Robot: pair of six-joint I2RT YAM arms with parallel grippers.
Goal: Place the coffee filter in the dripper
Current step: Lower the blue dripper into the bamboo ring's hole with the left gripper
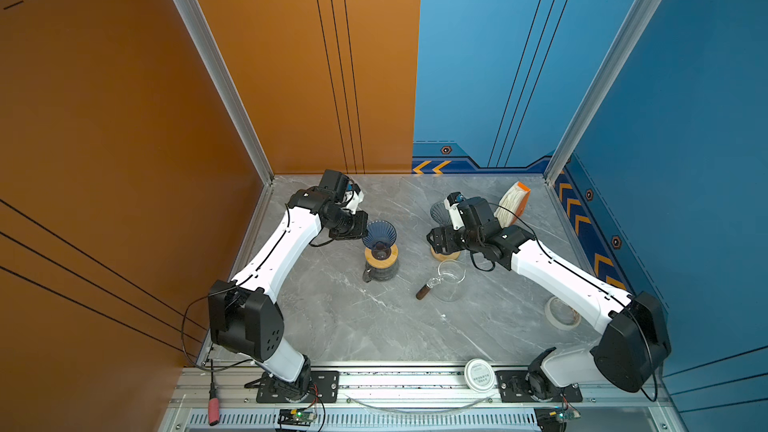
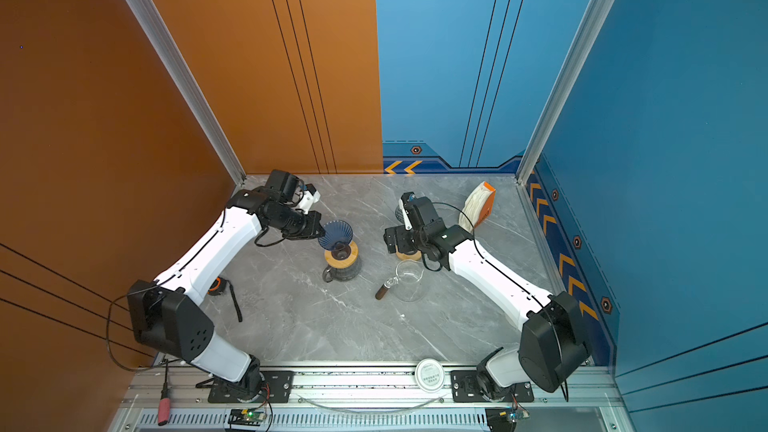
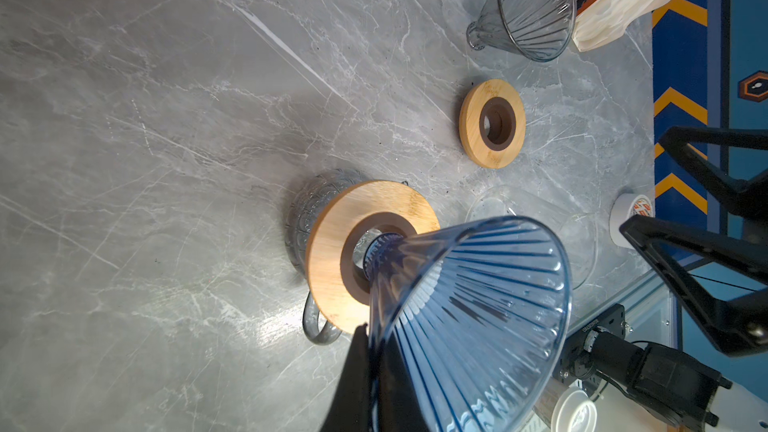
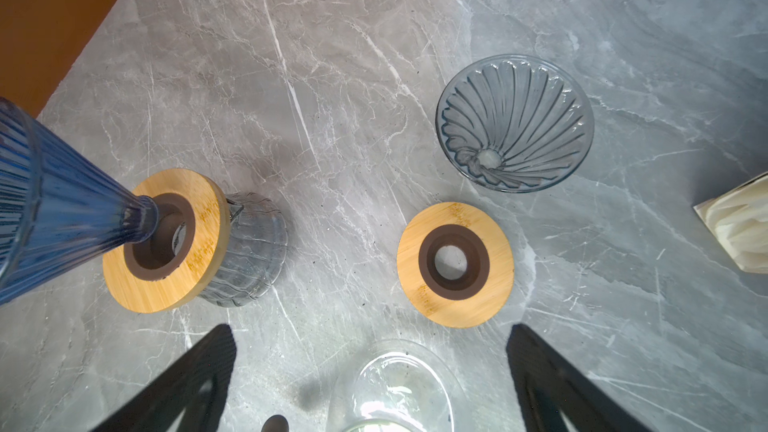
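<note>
A gray marble tabletop fills the lower middle of both top views, boxed in by an orange wall on the left and a blue wall on the right.

The left gripper is clenched on the rim of the blue dripper, with one finger outside the wall and one inside, at the bottom centre of the left wrist view. That pinch seems meant to set the cone in place. Its narrow spout is still tilted just above the hole of a wooden ring resting on a dark glass server. The spout is not yet seated. The dripper's ribbed inside looks bare, with no paper in it.

The right gripper hangs released, its jaws wide and holding nothing, right of centre over the table in both top views. Just beyond its fingers a second wooden ring lies flat on the marble. A gray dripper lies tilted near it toward the upper right of the right wrist view, and a clear glass pitcher shows at the bottom edge.

The coffee filters are stacked in an orange pack leaning at the upper right of the tabletop, close beside the right arm and well apart from the blue dripper. I judge the open right jaws are readied to draw one filter from that stack.
</note>
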